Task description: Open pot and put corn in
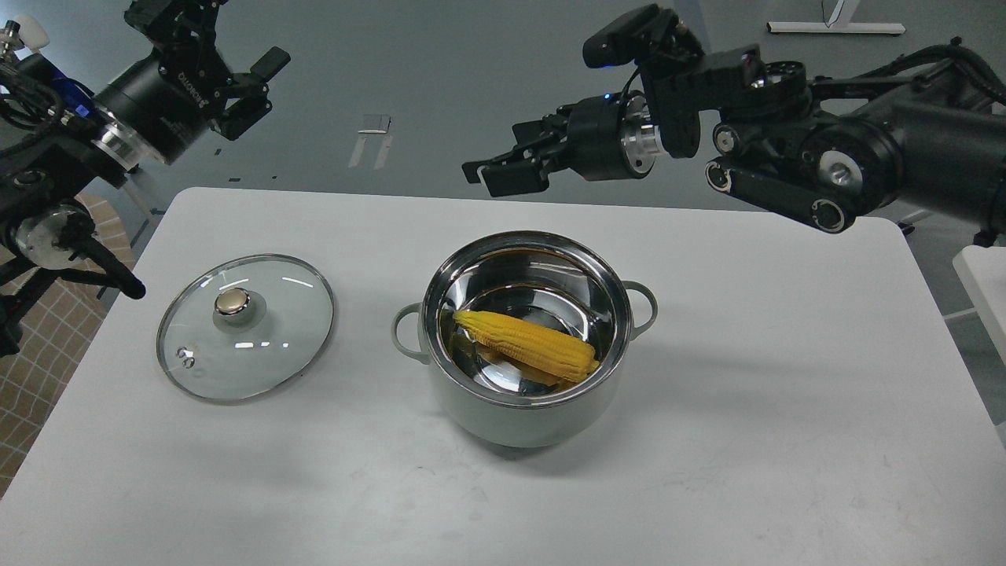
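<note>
The pale grey-green pot (519, 417) stands open in the middle of the white table, its steel inside showing. The yellow corn (525, 354) lies inside it on the bottom, tip to the left. The glass lid (245, 326) with its gold knob lies flat on the table left of the pot. My right gripper (503, 170) is open and empty, raised well above and behind the pot. My left gripper (255, 86) is open and empty, held high at the upper left, above and behind the lid.
The white table (747, 409) has its far edge behind the pot and its right edge under my right arm. A brown checked patch (39, 346) shows off the left edge.
</note>
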Controlling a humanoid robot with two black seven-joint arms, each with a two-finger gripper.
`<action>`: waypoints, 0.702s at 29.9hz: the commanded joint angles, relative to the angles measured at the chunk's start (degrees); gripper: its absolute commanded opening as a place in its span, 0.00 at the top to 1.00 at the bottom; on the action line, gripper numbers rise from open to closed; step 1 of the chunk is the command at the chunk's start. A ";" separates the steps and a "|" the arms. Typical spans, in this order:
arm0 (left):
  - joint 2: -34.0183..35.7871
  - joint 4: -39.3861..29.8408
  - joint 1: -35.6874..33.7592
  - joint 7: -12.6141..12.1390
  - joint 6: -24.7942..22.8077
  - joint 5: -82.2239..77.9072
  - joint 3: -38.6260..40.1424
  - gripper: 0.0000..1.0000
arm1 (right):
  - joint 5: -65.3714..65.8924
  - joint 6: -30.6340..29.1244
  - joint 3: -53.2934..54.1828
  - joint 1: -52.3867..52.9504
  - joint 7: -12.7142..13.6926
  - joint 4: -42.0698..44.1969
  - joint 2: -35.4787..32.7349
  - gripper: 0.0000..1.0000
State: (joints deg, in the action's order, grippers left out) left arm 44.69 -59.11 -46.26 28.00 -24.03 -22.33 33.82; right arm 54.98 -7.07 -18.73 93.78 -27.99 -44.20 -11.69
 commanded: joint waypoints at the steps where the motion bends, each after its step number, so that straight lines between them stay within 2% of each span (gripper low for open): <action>1: -1.44 0.57 0.03 0.00 0.03 -0.08 0.10 0.02 | -6.37 0.21 6.15 -4.12 -0.01 3.06 -2.81 0.00; 5: -4.42 2.15 0.12 0.00 -0.67 -0.17 0.19 0.02 | -14.18 4.15 17.73 -13.33 -0.01 4.99 -5.98 0.00; 6: -4.43 2.16 0.12 0.00 -0.67 -0.17 0.19 0.02 | -14.20 4.17 17.76 -13.36 -0.01 5.00 -5.98 0.00; 9: -8.38 6.45 0.03 0.00 -1.20 0.00 0.71 0.02 | -16.92 5.31 27.23 -20.72 -0.01 6.49 -6.15 0.00; 13: -14.61 11.11 0.20 -2.07 -3.12 0.09 3.61 0.02 | -19.03 3.74 38.03 -30.12 -0.01 6.58 -6.33 0.00; 17: -19.89 14.98 0.82 -2.16 -3.97 0.09 4.67 0.02 | -23.50 -1.97 49.02 -38.65 -0.01 6.67 -5.72 0.00; 21: -22.71 18.15 1.43 -1.99 -3.97 0.09 5.81 0.02 | -26.94 -4.53 54.75 -42.44 -0.01 7.37 -4.05 0.00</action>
State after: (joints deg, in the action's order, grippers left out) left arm 24.30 -43.37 -45.37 25.86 -27.98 -22.23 38.67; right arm 30.71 -9.52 31.45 54.48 -27.99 -37.43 -17.05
